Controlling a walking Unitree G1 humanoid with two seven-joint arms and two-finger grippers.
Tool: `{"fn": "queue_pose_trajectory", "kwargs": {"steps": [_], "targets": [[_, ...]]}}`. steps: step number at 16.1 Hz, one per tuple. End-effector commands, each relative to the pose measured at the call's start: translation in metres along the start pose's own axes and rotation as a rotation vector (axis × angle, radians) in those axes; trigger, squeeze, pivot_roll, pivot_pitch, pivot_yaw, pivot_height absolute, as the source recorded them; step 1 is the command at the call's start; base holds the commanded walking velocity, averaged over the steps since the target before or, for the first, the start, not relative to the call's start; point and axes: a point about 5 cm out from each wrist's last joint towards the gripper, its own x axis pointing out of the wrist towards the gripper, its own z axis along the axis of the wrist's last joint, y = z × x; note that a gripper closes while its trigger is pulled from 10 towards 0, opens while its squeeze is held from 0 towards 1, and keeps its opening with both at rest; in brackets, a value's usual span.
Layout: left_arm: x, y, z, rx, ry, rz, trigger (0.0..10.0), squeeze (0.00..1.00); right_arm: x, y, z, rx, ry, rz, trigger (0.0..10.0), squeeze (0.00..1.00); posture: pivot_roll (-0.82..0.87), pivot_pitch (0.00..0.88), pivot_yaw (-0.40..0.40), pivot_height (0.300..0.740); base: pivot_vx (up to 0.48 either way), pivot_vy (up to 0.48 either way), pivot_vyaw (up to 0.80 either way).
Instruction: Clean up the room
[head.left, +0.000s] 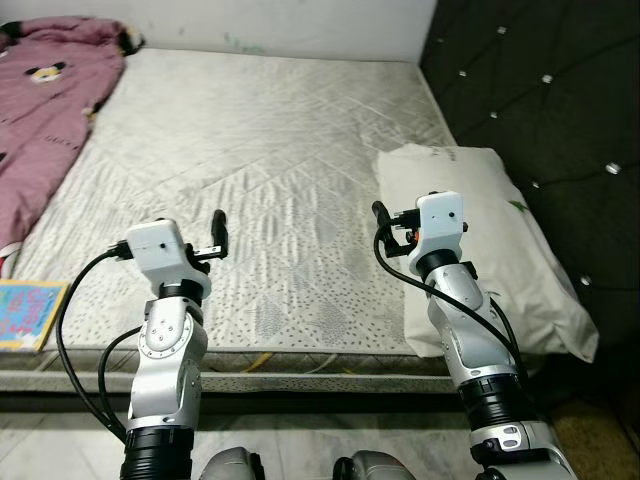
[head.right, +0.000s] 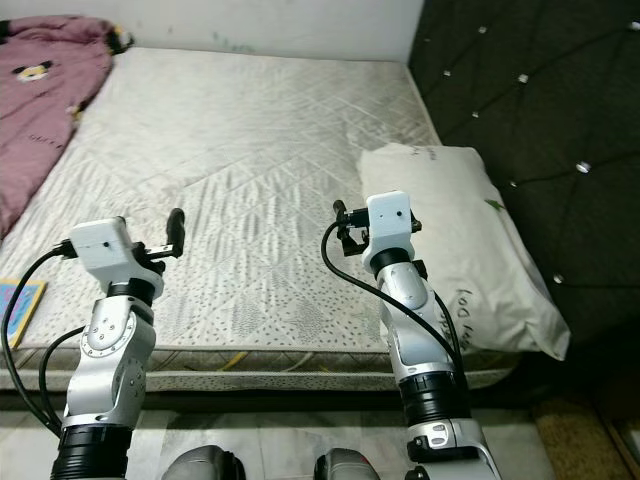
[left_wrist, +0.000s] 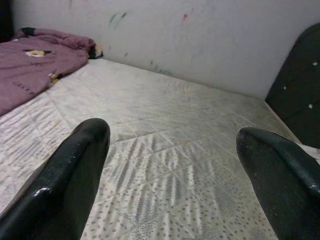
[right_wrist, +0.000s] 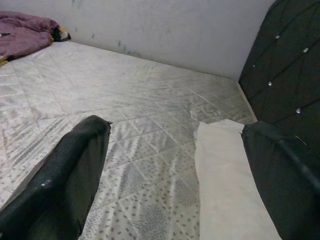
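Note:
A bare grey quilted mattress (head.left: 270, 150) lies in front of me. A white pillow (head.left: 525, 260) rests on its right edge, against the headboard. A crumpled pink blanket (head.left: 45, 110) is heaped at the far left. My left gripper (head.left: 207, 240) is raised over the near left part of the mattress, open and holding nothing. Over the near right part, my right gripper (head.left: 390, 222) is also open and holds nothing, with the pillow (right_wrist: 225, 175) just beside it. The left wrist view looks across the mattress towards the blanket (left_wrist: 30, 65).
A black tufted headboard (head.left: 540, 90) runs along the right side. A white wall (head.left: 280, 25) closes off the far edge of the mattress. A colourful book (head.left: 25, 312) lies at the mattress's near left corner. The floor shows below the near edge.

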Motion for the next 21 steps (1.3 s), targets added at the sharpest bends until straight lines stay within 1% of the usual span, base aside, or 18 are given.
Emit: {"fn": "queue_pose_trajectory", "kwargs": {"steps": [1,14,20,21], "targets": [[-0.0001,-0.0010,-0.0010,-0.010,0.007,0.001,10.0,0.00,0.0021,-0.0013,0.0020,0.008,0.000,0.000,10.0,0.00,-0.07,0.000,-0.039,0.740,0.000,0.480,0.00],[0.0007,-0.0025,-0.0019,-0.017,0.012,0.001,10.0,0.00,0.0023,-0.0035,-0.0018,0.001,0.023,-0.002,10.0,0.00,-0.07,0.000,-0.044,0.740,0.000,0.473,0.00],[-0.0011,-0.0073,0.0006,-0.022,-0.010,-0.048,10.0,0.00,0.0019,-0.0021,-0.0024,-0.012,0.023,0.008,10.0,0.00,-0.07,0.000,-0.044,0.740,0.000,0.000,0.00],[-0.0016,-0.0079,0.0006,-0.024,-0.011,-0.054,10.0,0.00,0.0020,-0.0019,-0.0027,-0.012,0.024,0.009,10.0,0.00,-0.07,0.000,-0.044,0.740,0.266,0.000,0.00]]}}
